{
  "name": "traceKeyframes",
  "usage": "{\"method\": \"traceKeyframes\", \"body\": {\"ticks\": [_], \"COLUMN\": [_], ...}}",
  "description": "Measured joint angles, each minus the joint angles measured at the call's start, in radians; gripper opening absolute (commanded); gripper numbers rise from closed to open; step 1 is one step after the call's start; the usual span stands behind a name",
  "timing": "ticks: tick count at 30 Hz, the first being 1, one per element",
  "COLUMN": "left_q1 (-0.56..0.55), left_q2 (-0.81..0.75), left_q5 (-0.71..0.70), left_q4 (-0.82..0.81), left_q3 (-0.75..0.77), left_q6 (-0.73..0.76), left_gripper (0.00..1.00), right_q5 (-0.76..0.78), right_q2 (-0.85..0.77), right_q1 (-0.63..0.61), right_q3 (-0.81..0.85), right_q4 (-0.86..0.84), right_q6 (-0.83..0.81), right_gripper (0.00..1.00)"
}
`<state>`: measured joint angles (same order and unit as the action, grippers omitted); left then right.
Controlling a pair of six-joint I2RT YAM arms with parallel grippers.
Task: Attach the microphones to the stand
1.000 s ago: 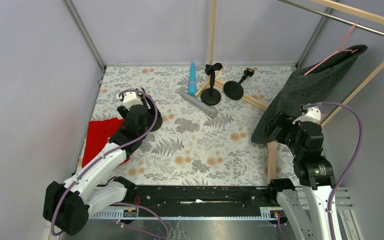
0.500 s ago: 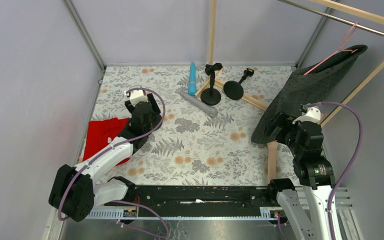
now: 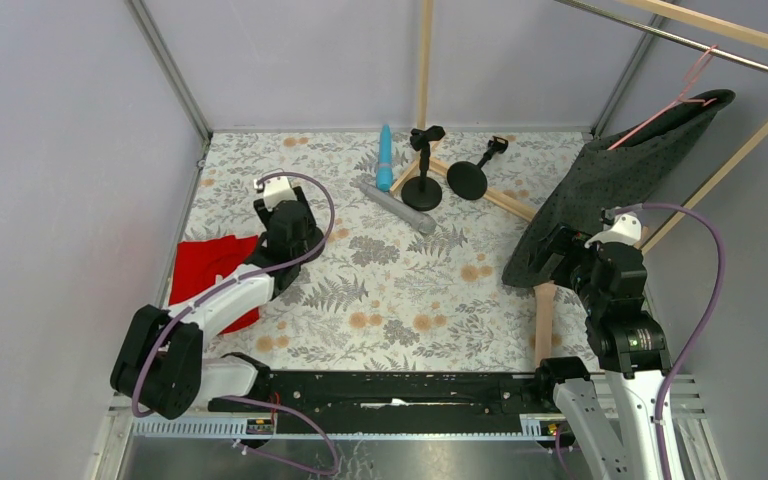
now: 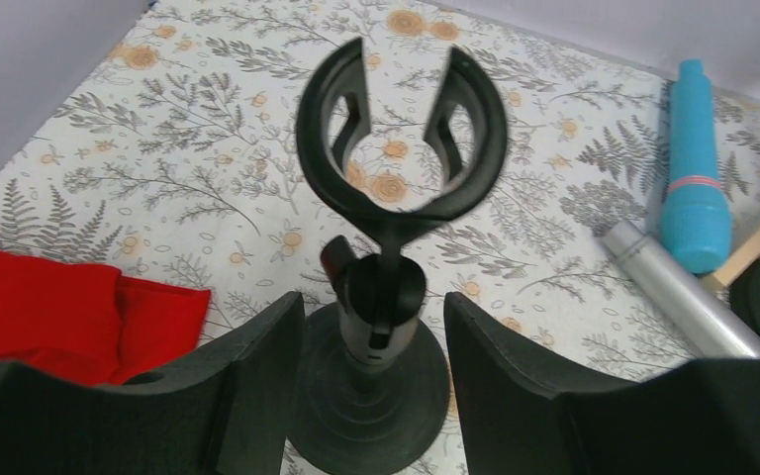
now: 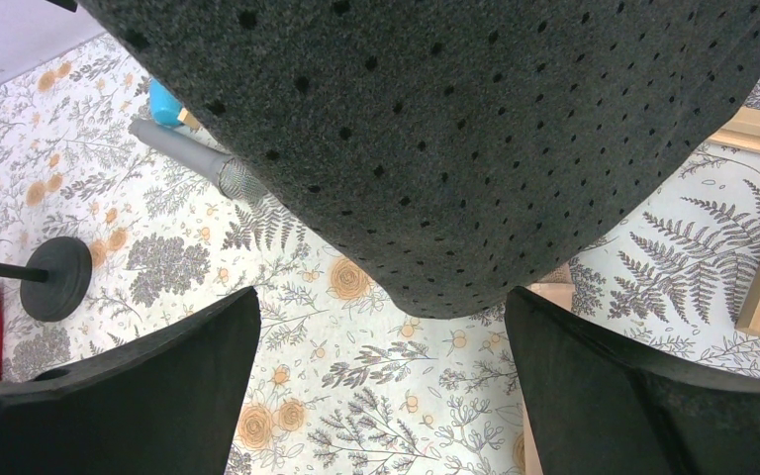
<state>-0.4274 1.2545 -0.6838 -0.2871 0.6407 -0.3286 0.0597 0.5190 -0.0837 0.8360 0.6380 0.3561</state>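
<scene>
A black microphone stand (image 4: 371,391) with an empty round clip (image 4: 401,129) stands upright between the fingers of my left gripper (image 4: 373,317). The jaws are open, with a gap on each side of the stem. From above, the left gripper (image 3: 293,228) covers this stand. The cyan-blue microphone (image 3: 385,158) and the silver-grey microphone (image 3: 396,208) lie on the floral cloth at the back; both also show as the blue microphone (image 4: 695,173) and the silver one (image 4: 673,292). My right gripper (image 5: 381,386) is open and holds nothing, in front of a hanging dark cloth (image 5: 455,129).
Two more black stands (image 3: 422,186) (image 3: 470,176) sit at the back by wooden poles (image 3: 423,60). A red cloth (image 3: 205,275) lies left of my left arm. The dark cloth (image 3: 610,185) hangs on a pink hanger from the rail at right.
The left arm has swung slightly toward the back, and its jaws have narrowed around the stand's stem. The right arm has not moved.
</scene>
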Motion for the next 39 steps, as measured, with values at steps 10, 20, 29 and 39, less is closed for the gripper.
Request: {"method": "traceKeyframes", "body": {"ticks": [10,20,29,39], "left_q1": [0.038,0.040,0.028,-0.099], "left_q2": [0.055,0.055,-0.100,-0.309], "left_q5": [0.009,0.026,0.243,0.480], "left_q4": [-0.027,-0.026,0.035,0.069], "left_q3": [0.024,0.026,-0.050,-0.171], "left_q6": [0.014,0.044,0.062,0.052], "left_gripper": [0.22,0.00,0.00,0.00], "right_q5": [0.000,0.000,0.001,-0.005], "right_q2": [0.005,0.006,0.002,-0.008], "right_q1": [0.000,0.000,0.000,0.000], "right_q3": [0.000,0.000,0.000,0.006], "right_q4": [0.000,0.000,0.000,0.014], "right_q6": [0.000,0.000,0.004,0.016], "right_gripper": [1.00,1.00,1.00,1.00]}}
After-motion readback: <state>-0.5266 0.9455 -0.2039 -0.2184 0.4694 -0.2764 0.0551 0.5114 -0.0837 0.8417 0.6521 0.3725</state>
